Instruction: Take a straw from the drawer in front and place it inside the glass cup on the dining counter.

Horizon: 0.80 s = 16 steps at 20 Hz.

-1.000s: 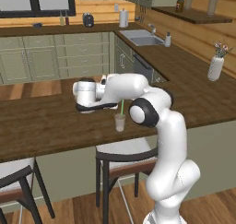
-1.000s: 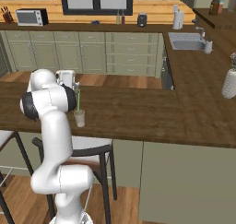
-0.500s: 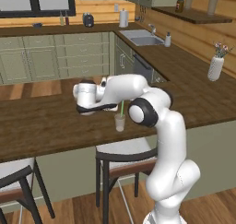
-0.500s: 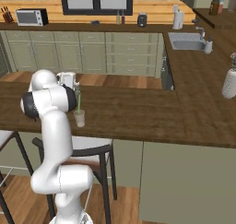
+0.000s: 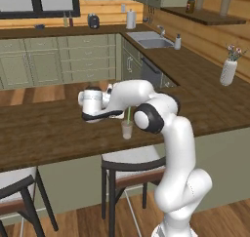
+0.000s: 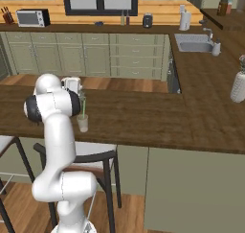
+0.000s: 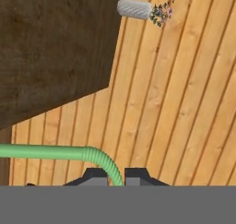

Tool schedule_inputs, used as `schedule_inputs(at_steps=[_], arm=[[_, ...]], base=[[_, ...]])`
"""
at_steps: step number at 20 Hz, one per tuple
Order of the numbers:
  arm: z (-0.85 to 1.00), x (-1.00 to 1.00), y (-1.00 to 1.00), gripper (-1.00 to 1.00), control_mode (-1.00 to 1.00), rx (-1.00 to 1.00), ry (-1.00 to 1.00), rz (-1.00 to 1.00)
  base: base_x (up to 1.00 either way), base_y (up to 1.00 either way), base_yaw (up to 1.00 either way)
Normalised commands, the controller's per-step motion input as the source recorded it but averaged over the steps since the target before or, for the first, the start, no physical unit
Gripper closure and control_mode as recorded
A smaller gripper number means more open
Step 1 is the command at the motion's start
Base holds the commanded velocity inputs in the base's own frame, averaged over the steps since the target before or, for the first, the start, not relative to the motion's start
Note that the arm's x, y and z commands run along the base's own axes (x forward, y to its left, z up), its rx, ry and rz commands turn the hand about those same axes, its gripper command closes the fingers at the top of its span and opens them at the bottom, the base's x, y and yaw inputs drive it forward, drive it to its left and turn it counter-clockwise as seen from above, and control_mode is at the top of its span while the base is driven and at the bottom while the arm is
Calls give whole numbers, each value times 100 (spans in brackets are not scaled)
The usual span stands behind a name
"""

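Observation:
The glass cup [image 5: 127, 130] [image 6: 83, 123] stands on the dining counter [image 5: 49, 133] [image 6: 143, 117] near its front edge. The light-green straw [image 5: 128, 116] [image 6: 83, 108] rises upright out of the cup. My gripper [image 5: 125, 110] [image 6: 82, 99] lies level just above the cup, shut on the straw's bent top. In the hand view the straw [image 7: 55, 151] runs in from the left and curves down between my fingertips [image 7: 97, 174]; the gripper [image 7: 117, 178] is closed around it. The drawer is out of view.
A white vase with flowers [image 5: 227, 71] [image 6: 238, 86] [image 7: 138, 8] stands at the counter's right end by the wood-panelled wall. Black-framed stools [image 5: 129, 165] [image 6: 88, 155] sit under the counter's front. Behind are the sink [image 5: 151, 39] and green cabinets [image 6: 95, 57].

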Motion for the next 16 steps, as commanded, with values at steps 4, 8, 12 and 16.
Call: schedule_inputs(at_steps=[4, 8, 12, 16], arm=[[-28, 4, 0, 100, -100, 0, 0, 1], [-27, 0, 0, 100, -100, 0, 0, 1], [-21, 0, 0, 100, -100, 0, 0, 1], [-23, 0, 4, 100, -100, 0, 0, 1]], base=[[0, 0, 0], [0, 0, 0], [0, 0, 0], [0, 0, 0]])
